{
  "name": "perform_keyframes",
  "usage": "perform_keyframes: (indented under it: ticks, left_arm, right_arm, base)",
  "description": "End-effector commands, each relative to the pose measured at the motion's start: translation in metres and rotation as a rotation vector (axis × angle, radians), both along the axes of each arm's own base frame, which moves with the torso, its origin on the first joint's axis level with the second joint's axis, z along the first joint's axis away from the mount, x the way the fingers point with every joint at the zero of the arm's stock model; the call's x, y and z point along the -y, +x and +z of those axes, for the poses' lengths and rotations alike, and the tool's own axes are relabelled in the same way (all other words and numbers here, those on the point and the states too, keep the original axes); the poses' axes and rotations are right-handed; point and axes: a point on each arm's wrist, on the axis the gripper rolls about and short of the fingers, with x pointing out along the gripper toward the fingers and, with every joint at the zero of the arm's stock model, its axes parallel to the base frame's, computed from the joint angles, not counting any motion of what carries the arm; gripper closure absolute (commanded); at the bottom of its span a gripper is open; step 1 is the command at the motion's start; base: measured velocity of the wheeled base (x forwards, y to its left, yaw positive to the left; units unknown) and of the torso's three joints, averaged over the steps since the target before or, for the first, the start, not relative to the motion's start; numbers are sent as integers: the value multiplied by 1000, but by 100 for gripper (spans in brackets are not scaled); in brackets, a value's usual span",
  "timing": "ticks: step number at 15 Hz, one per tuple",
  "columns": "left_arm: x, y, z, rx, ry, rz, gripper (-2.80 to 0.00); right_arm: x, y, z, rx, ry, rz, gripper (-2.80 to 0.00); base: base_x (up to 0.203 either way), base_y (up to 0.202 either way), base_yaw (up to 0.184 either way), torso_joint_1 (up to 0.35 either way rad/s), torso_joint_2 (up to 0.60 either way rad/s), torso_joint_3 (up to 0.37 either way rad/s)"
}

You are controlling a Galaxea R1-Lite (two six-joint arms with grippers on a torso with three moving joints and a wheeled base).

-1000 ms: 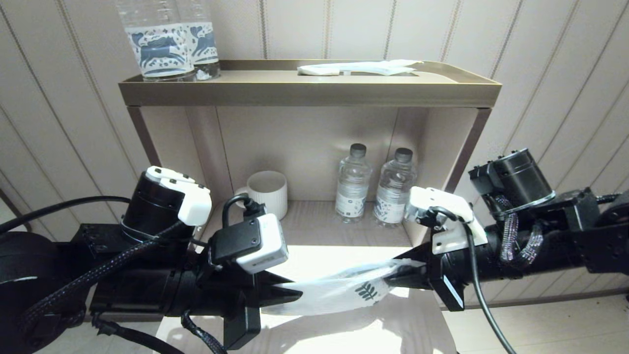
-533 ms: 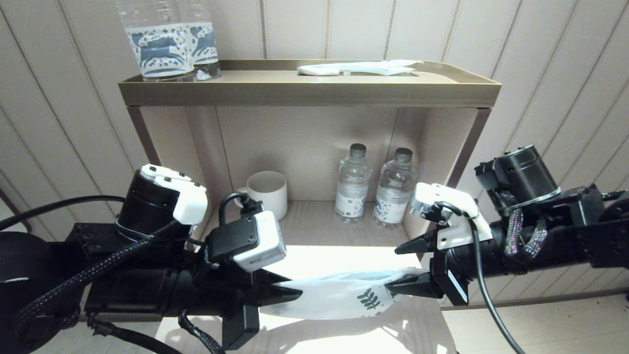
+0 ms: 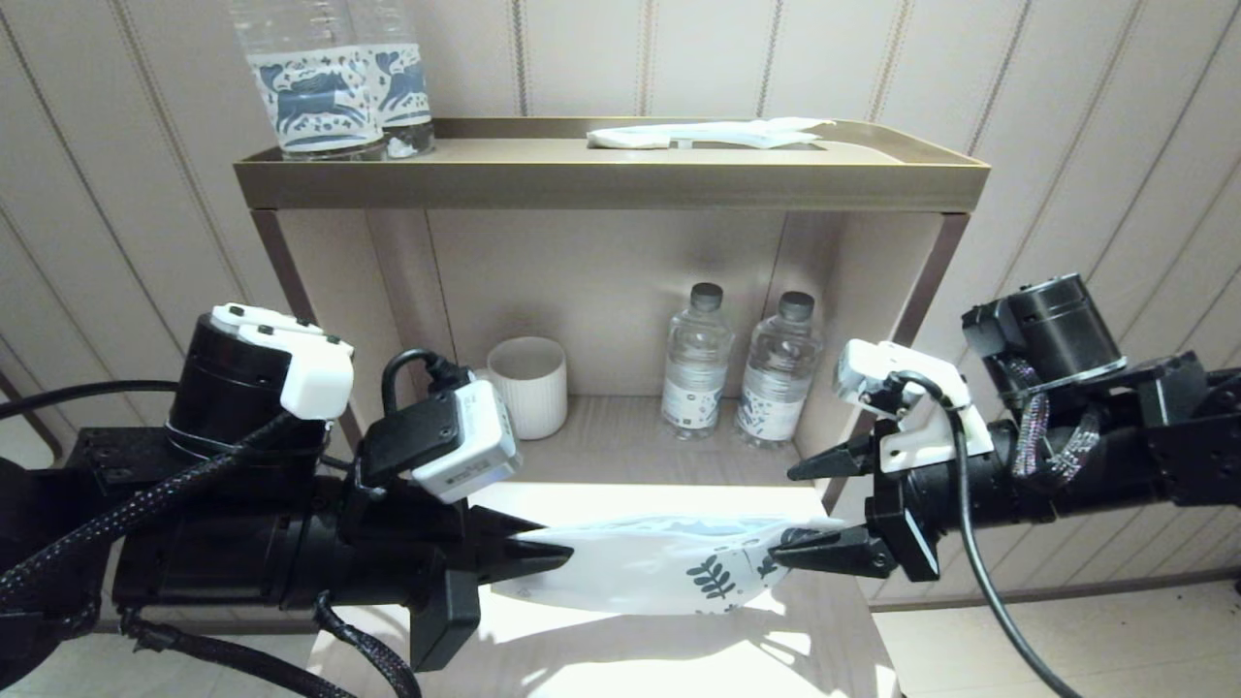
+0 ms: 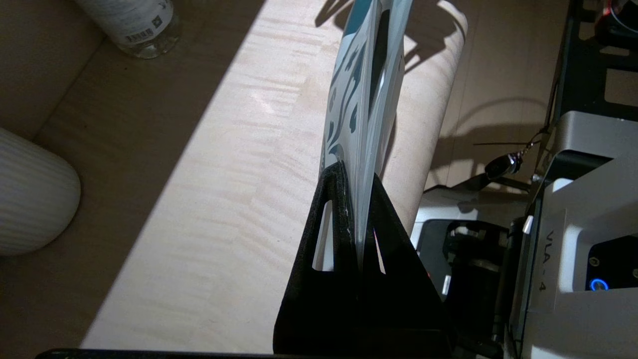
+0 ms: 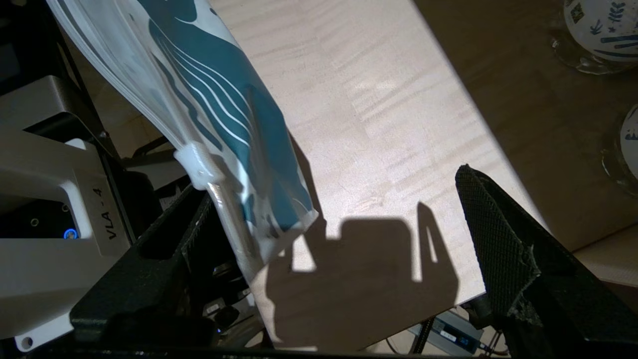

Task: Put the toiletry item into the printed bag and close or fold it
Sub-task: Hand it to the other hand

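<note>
The printed bag (image 3: 669, 572), white with teal leaf prints, hangs level just above the wooden shelf top (image 3: 620, 504). My left gripper (image 3: 557, 559) is shut on its left end; in the left wrist view the bag (image 4: 361, 99) runs edge-on out of the closed gripper (image 4: 356, 172). My right gripper (image 3: 785, 517) is open at the bag's right end, and that end lies against the lower finger. In the right wrist view the bag (image 5: 214, 114) sits beside one finger, the other stands far off, and the right gripper (image 5: 331, 187) holds nothing. The toiletry item is hidden.
Two small water bottles (image 3: 696, 364) and a ribbed white cup (image 3: 528, 383) stand at the back of the niche. On the upper tray (image 3: 611, 184) are two large bottles (image 3: 330, 78) and a plain white packet (image 3: 708, 136). The shelf's right side wall (image 3: 921, 291) is close to my right arm.
My right gripper has opened and let go of the bag's right end. My left arm has moved left with the bag, which now hangs flatter.
</note>
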Motion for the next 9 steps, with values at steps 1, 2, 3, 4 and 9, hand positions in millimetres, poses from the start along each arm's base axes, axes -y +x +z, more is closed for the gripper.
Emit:
perform_keyframes:
  ticks: [1, 2, 3, 4, 9]
  left_arm:
    - [-6, -4, 5, 7, -21, 12, 0]
    - [-6, -4, 6, 1, -27, 15, 0]
    - [-7, -4, 6, -3, -31, 9, 0]
    - [-7, -5, 6, -11, -39, -4, 0]
    - [-8, -5, 14, -28, -111, -9, 0]
  right_arm:
    - [8, 4, -1, -18, 51, 28, -280]
    - [10, 5, -2, -32, 93, 67, -280]
    - [11, 6, -3, -42, 133, 104, -280]
    - [11, 6, -7, -57, 164, 134, -280]
    - [-3, 13, -23, -95, 283, 251, -280]
  base:
    - [0, 0, 0, 0, 0, 0]
    - [0, 0, 0, 0, 0, 0]
    - [0, 0, 0, 0, 0, 0]
    - [0, 0, 0, 0, 0, 0]
    - [0, 0, 0, 0, 0, 0]
